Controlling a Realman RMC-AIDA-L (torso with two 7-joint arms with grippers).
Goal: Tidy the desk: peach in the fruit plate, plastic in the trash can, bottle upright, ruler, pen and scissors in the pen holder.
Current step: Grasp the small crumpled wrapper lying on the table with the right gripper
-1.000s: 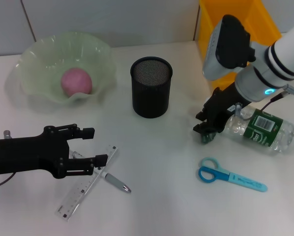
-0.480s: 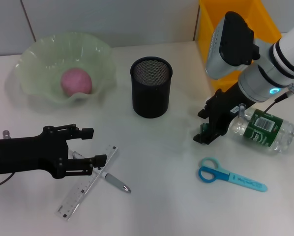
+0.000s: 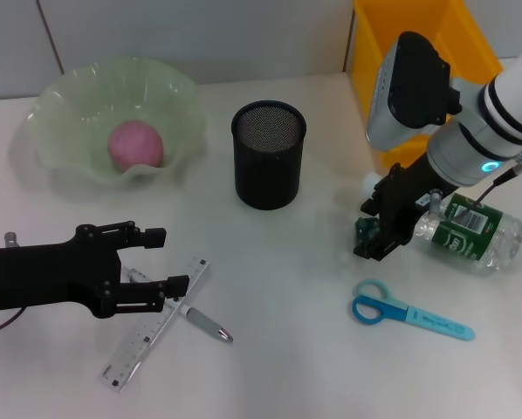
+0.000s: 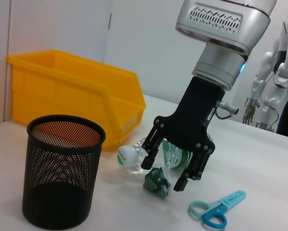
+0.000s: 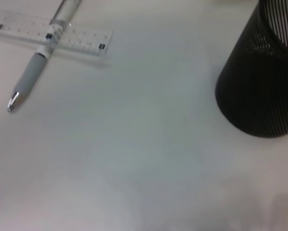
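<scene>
So far only the peach (image 3: 136, 145) sits in the fruit plate (image 3: 69, 105); our right gripper (image 4: 169, 169), fingers spread, straddles the plastic (image 4: 158, 181); left gripper (image 3: 152, 259) open; bottle (image 3: 466, 229), ruler (image 3: 156, 325), pen (image 3: 204, 323), scissors (image 3: 409, 312) remain.

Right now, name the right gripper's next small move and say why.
Probably shut the right gripper on the small crumpled green plastic scrap: its jaws stand open either side of it, low over the white desk, beside the lying clear bottle. The left gripper hovers by the clear ruler.

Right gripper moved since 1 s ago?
Yes. The right gripper has shifted slightly right and toward the near edge, away from the pen holder, with the green plastic between its fingers.
</scene>
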